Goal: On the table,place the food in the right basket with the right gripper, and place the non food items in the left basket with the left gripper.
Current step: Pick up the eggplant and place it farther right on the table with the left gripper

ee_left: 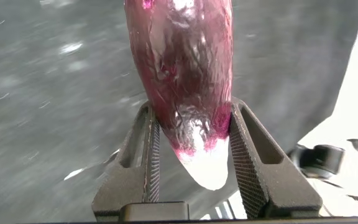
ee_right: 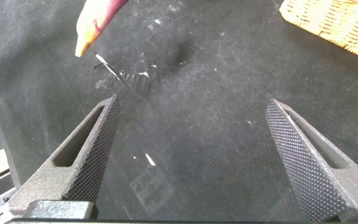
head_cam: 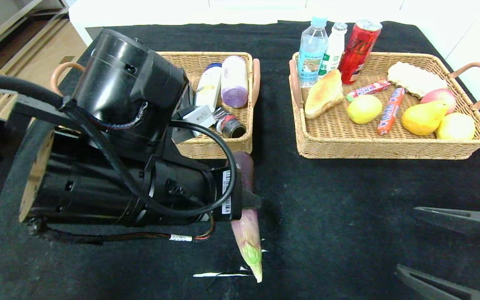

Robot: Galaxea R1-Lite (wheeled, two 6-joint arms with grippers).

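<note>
Purple, green-tipped bamboo shoot clamped by left gripper above black table, just before left basket; right gripper parked, fingers spread wide.

Left end effector clamped mid-table; right end effector wide apart, low right.

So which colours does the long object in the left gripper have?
Purple-red body, pale green-yellow tip; head view shows it best.
</note>
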